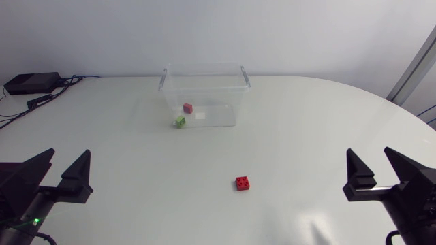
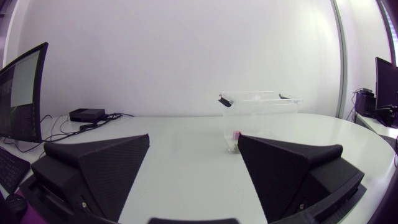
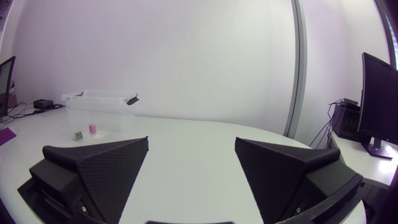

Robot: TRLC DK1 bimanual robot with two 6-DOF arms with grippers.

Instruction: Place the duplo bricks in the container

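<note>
- White table (image 1: 306,136), pale wall behind; a black box (image 1: 30,83) with cables sits at the far left corner.
- Clear container (image 1: 204,67) stands toward the far edge, a little left of the middle, with its lid off.
- A pink brick (image 1: 187,107) lies on the container floor. A green brick (image 1: 180,121) is at its near left corner and looks to be inside, though through the clear wall I cannot be sure.
- Red brick (image 1: 243,182) lies alone on the bare table toward the near edge, just right of the middle, well apart from the container and from both arms.
- Left gripper (image 1: 68,155) sits by the near left edge, fingers spread wide with nothing between them. The left wrist view shows the container through the gap.
- Right gripper (image 1: 368,153) sits by the near right edge, also spread wide and empty.
- Judgement: one brick is left to place and its pick has not begun.
- Next move, as I read it:
  - The right arm is the nearer, so it goes in over the red brick.
  - It lowers its open fingers on two opposite sides, squares them to the brick, and closes.
  - It lifts clear of the container rim before crossing toward the far edge to release.
</note>
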